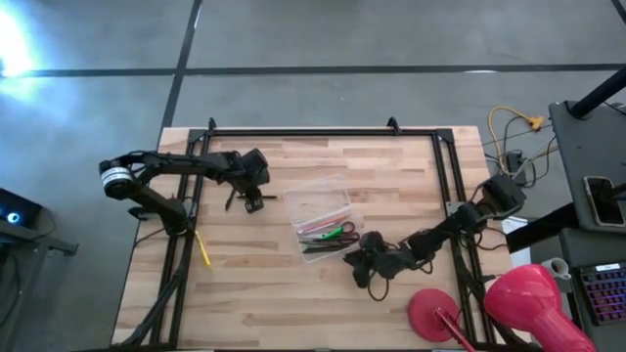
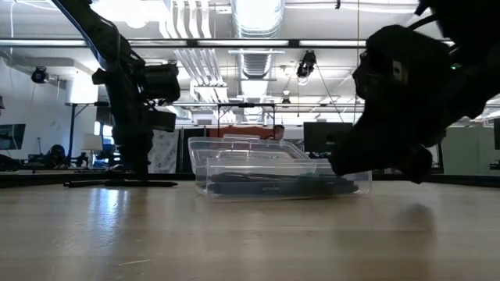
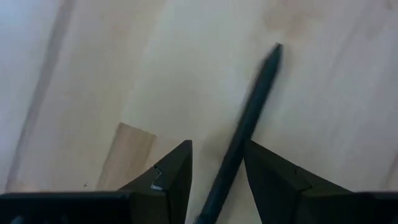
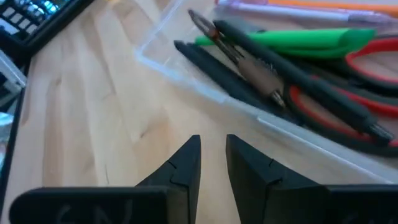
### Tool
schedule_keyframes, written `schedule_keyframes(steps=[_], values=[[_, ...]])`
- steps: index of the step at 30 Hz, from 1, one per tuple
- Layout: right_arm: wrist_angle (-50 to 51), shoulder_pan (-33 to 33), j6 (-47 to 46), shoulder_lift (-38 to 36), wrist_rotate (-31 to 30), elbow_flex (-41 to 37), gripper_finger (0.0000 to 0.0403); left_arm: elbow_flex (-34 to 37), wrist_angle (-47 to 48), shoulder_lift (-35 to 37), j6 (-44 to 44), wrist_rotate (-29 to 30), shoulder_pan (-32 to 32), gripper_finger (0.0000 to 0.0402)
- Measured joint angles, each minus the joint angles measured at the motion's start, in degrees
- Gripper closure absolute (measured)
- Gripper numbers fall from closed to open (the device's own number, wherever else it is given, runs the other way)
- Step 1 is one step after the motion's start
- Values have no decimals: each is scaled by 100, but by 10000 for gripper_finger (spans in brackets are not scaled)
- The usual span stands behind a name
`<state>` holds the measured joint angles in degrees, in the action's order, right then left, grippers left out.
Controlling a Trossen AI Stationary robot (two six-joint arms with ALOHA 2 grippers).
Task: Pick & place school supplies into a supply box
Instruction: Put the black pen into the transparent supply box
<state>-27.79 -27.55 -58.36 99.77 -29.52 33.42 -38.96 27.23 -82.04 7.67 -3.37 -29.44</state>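
Observation:
The clear supply box (image 1: 323, 220) (image 2: 273, 176) sits mid-table and holds a green pen (image 4: 298, 40), red-handled scissors (image 4: 373, 62) and several dark pens. A dark pen (image 3: 249, 112) (image 2: 121, 184) lies flat on the table left of the box. My left gripper (image 3: 217, 168) (image 1: 251, 200) points down over it, open, one finger on either side of its near end. A yellow pen (image 1: 202, 247) lies by the table's left rail. My right gripper (image 4: 213, 155) (image 1: 364, 262) hovers low just near-right of the box, with a narrow gap between its fingers and nothing in them.
A black metal frame (image 1: 323, 132) runs along the far, left and right edges of the table. A pink lamp stands at the near right corner, with cables (image 1: 514, 127) and a keyboard (image 4: 31, 18) beyond the right edge. Bare wood lies near of the box.

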Motion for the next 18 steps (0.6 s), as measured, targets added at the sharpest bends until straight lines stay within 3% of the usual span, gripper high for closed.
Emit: schedule_keyframes(steps=[10, 18], values=[[-46, 7, 139, -4, -26, 3, 335, -92, 23, 22, 276, 47, 134, 272], [-42, 7, 141, -7, -27, 38, 335, 219, -110, -81, -283, 98, 464, 272]])
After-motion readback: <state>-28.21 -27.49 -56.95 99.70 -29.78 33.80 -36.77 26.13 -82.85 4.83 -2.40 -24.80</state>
